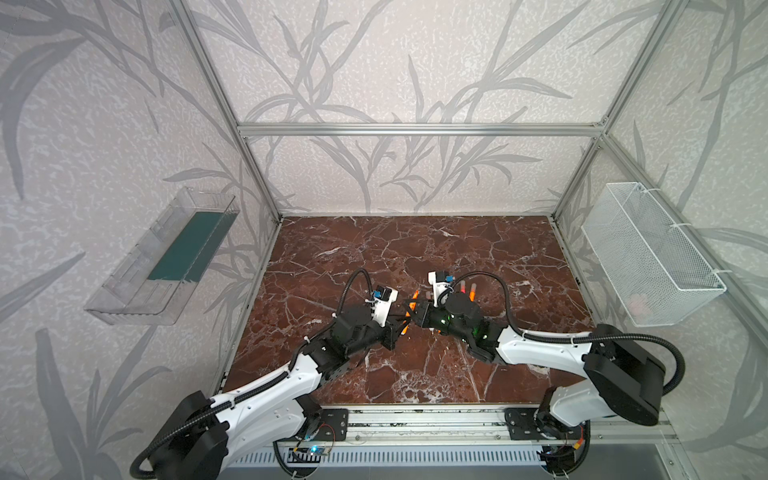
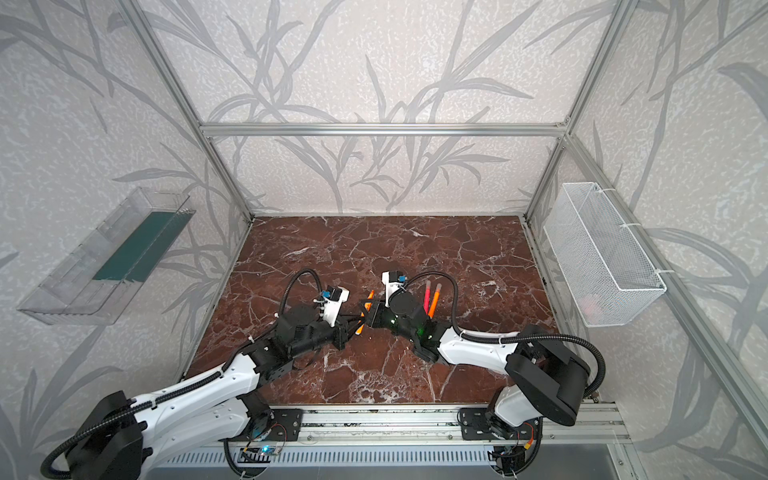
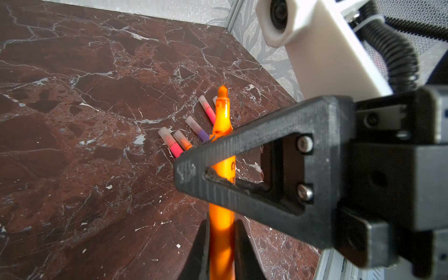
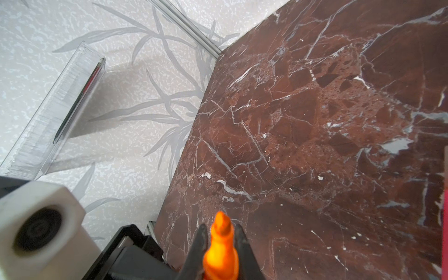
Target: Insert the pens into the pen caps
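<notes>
One orange pen [image 1: 411, 306] hangs tilted above the middle of the brown marble table [image 1: 415, 249], and both grippers are shut on it. My left gripper [image 3: 221, 225] clamps its lower barrel. My right gripper [image 4: 221, 232] clamps it just below the bare pointed tip [image 3: 222, 92], which has no cap on it. In both top views the two grippers meet nose to nose, the left gripper [image 1: 401, 324] and the right gripper [image 1: 412, 311]. Beyond them several pens lie on the table with pale translucent pen caps on their ends: pink [image 3: 171, 141], orange [image 3: 183, 140], purple [image 3: 198, 128], pink [image 3: 208, 109].
A clear plastic bin [image 1: 166, 257] hangs on the left wall. A white mesh basket [image 1: 652, 253] hangs on the right wall with something pinkish inside. Two capped pens [image 2: 431, 297] lie just behind my right wrist. An aluminium rail [image 1: 415, 424] runs along the table's front edge.
</notes>
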You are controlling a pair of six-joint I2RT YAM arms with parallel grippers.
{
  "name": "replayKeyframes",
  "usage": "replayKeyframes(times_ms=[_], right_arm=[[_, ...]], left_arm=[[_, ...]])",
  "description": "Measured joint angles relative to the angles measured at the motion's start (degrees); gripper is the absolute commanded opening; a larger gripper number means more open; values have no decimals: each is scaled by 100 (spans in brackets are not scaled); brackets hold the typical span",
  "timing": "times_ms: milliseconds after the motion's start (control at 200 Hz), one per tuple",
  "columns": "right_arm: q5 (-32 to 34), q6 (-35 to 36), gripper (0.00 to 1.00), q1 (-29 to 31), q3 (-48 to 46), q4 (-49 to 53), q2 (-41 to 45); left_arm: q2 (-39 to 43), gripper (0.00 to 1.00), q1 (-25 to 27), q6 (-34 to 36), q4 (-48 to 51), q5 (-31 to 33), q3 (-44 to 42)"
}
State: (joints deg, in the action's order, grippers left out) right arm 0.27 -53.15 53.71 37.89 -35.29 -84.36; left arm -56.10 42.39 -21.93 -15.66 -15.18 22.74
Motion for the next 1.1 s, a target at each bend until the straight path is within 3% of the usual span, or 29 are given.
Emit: replayKeyframes(times_ms=[335, 600, 1100], right_arm=[[474, 0, 0, 326, 431, 640, -116], [793, -66, 0, 411, 730, 1123, -361], [1403, -197, 0, 597, 826, 1506, -376]], left_arm=[[-415, 29, 151, 236, -66, 428, 17], [-704, 29, 365, 398, -68, 938, 68], [-660, 17, 551, 538, -68, 1266, 68]])
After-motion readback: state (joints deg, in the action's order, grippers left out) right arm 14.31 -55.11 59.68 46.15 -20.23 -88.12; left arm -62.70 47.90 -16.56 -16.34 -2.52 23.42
